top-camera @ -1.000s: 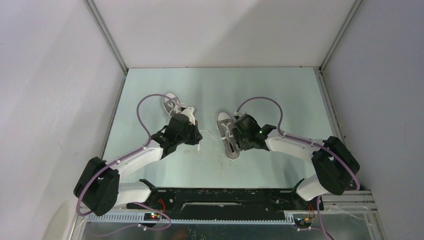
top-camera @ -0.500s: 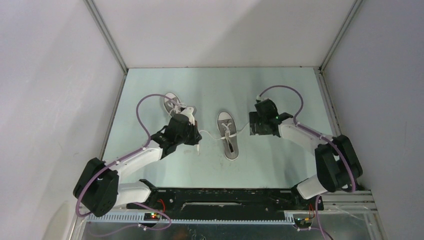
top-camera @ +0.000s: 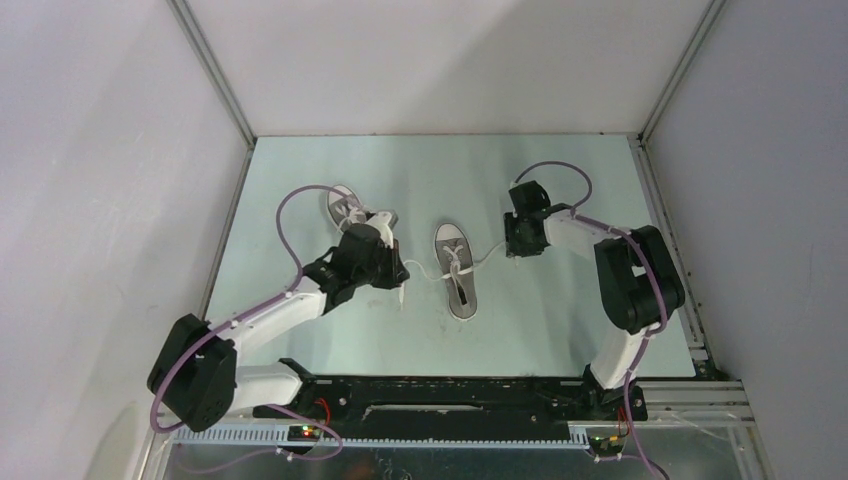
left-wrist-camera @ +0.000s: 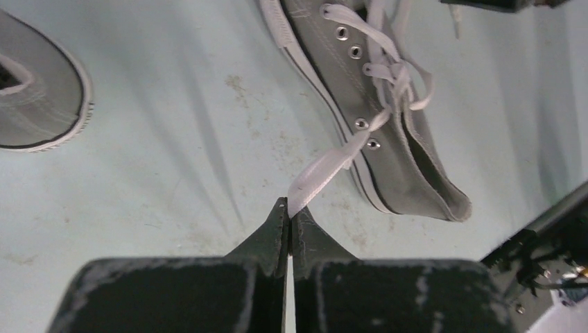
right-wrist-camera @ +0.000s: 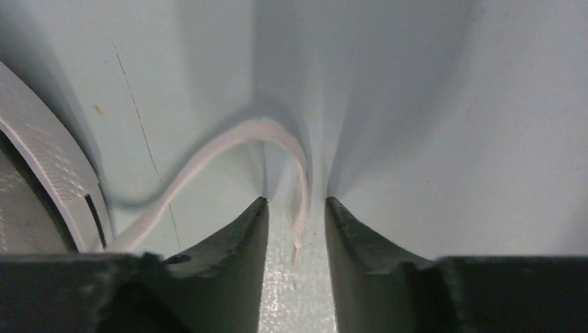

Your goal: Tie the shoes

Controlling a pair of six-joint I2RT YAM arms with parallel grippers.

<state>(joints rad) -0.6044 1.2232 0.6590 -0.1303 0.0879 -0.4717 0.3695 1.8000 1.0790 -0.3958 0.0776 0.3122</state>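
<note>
The middle grey shoe [top-camera: 460,275] lies toe away from me; in the left wrist view [left-wrist-camera: 388,132] its white laces are loosely crossed. My left gripper [top-camera: 401,276] is shut on the shoe's left lace [left-wrist-camera: 326,165], pinching it at the fingertips [left-wrist-camera: 289,210], with the lace running straight to the eyelets. My right gripper [top-camera: 513,247] is to the right of the shoe, low over the table and open [right-wrist-camera: 295,205]. The right lace's end [right-wrist-camera: 302,194] lies loose between its fingers. The second shoe [top-camera: 343,203] lies at the back left, partly hidden by my left arm.
The second shoe's heel shows at the left edge of the left wrist view [left-wrist-camera: 38,104]. The middle shoe's white sole fills the left of the right wrist view [right-wrist-camera: 41,173]. Enclosure walls and metal frame rails border the pale green table [top-camera: 420,170].
My right gripper left the top of the middle shoe, swung right and back, and now sits open around the right lace's end. My left gripper has kept its hold, barely moving.
</note>
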